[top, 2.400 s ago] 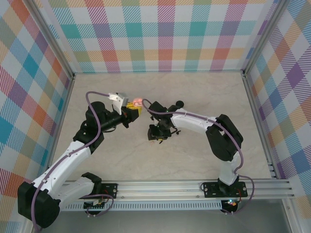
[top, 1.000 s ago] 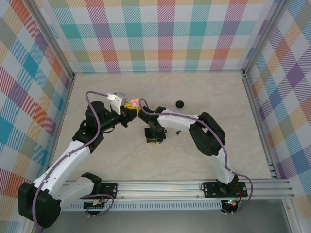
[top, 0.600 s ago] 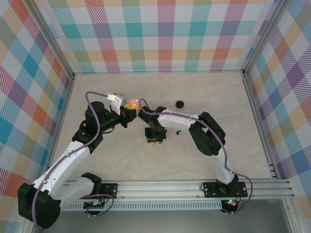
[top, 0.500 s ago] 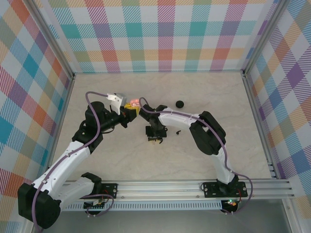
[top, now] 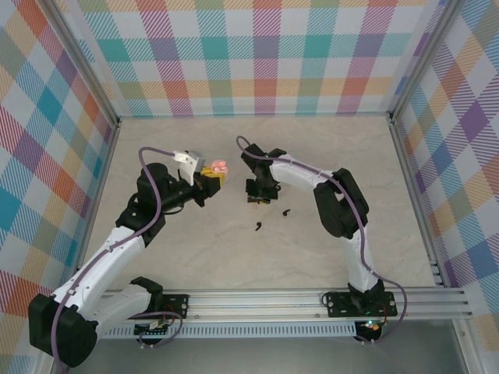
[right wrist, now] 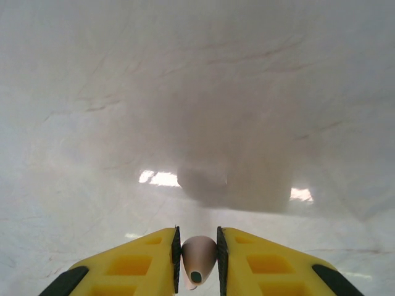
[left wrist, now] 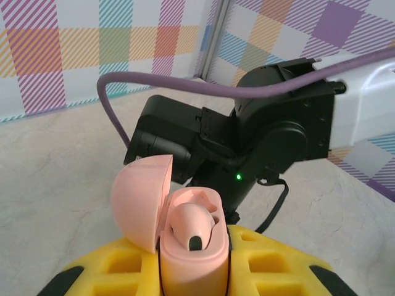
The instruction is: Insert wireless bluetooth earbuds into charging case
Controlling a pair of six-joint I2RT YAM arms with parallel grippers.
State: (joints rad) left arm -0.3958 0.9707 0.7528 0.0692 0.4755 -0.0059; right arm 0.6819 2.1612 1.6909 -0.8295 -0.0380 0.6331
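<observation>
The left arm has not moved over the past half second. Its left gripper stays clamped on the charging case, held up just left of the table's middle. The right gripper has changed place. Half a second ago it was higher and nearer the arm bases; now it sits farther back, just to the right of the case and apart from it. That move uncovered a black earbud lying on the table, while the second black earbud lies where it did before, up and to the right of the first.

In the left wrist view the case is pale pink and stands upright between the yellow fingers, with its rounded lid swung open to the left. A pink bud is seated in one well, a dark oval at its tip (the other well is hard to make out from this angle). The right arm's black housing looms close behind the case.

In the right wrist view the yellow jaws are pressed on the whitish earbud, pinching it at both sides. It is a small smooth oval with a dark dot on its near end, held above the pale marbled tabletop.
</observation>
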